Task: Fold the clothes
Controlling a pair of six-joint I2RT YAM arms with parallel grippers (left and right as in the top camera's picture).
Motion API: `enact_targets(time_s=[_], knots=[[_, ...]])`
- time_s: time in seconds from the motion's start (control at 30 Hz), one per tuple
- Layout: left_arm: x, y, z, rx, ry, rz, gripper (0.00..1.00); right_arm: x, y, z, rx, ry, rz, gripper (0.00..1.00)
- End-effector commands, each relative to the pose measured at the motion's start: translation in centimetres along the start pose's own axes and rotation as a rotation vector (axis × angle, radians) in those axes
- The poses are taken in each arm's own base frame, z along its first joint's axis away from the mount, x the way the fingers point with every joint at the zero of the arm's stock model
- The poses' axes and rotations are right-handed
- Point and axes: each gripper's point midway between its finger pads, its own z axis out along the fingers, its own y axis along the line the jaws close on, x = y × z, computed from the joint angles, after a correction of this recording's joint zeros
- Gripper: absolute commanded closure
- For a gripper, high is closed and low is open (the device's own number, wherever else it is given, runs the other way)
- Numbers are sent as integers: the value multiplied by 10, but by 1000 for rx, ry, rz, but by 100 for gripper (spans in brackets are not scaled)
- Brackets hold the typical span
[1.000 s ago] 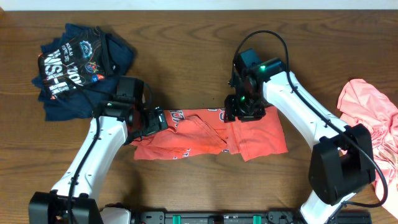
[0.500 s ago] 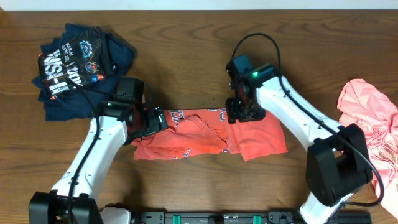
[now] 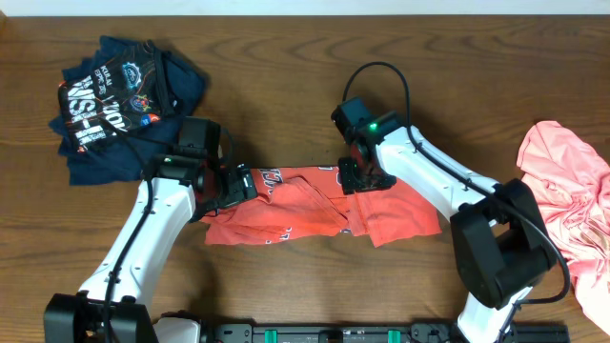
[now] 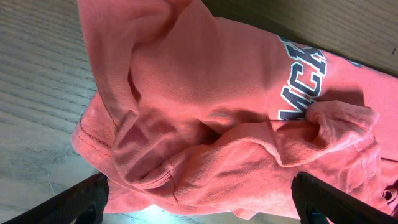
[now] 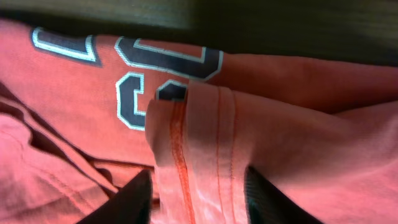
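Overhead and wrist views of the two arms at a wooden worktop [image 3: 286,76]. The coral-red T-shirt [image 3: 286,217] lay crumpled in a long strip across the middle of the worktop, between the two arms, with navy-and-white lettering [image 3: 272,176] showing along its far edge.

The left arm [image 3: 152,224] reached to the strip's left end. In the left wrist view, its two fingers [image 4: 87,202] stood at opposite bottom corners. The left jaws were spread wide over bunched cloth of the T-shirt [image 4: 205,81], beside the lettering [image 4: 301,78], and nothing was pinched between them.

The right arm [image 3: 429,176] came down on the far edge of the strip, right of centre. In the right wrist view, its dark fingers [image 5: 134,202] flanked a raised, hemmed fold of the T-shirt [image 5: 199,143] just below the lettering [image 5: 155,68]. The right jaws stood partly drawn together with the fold between them. They had not yet pinched it.

A salmon-pink T-shirt [image 3: 562,181] lay in a heap at the right edge of the worktop, close beside the right arm. A navy printed shirt [image 3: 119,95] lay crumpled at the far left corner.
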Motion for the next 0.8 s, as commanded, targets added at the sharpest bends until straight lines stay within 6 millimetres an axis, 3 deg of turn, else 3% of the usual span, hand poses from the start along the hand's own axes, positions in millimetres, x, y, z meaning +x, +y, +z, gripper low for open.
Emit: enact_targets(time_s=[0.0, 0.27, 0.47, 0.77], knots=[[-5, -3, -4, 8, -12, -6, 5, 3, -4, 11, 39, 13, 24, 63], [-5, -3, -4, 8, -12, -6, 5, 7, -5, 27, 57, 49, 32, 64], [-5, -3, -4, 8, -12, -6, 5, 5, -6, 27, 56, 46, 42, 99], [-5, -3, -4, 8, -12, -6, 5, -17, -13, 6, 38, -2, 100, 99]])
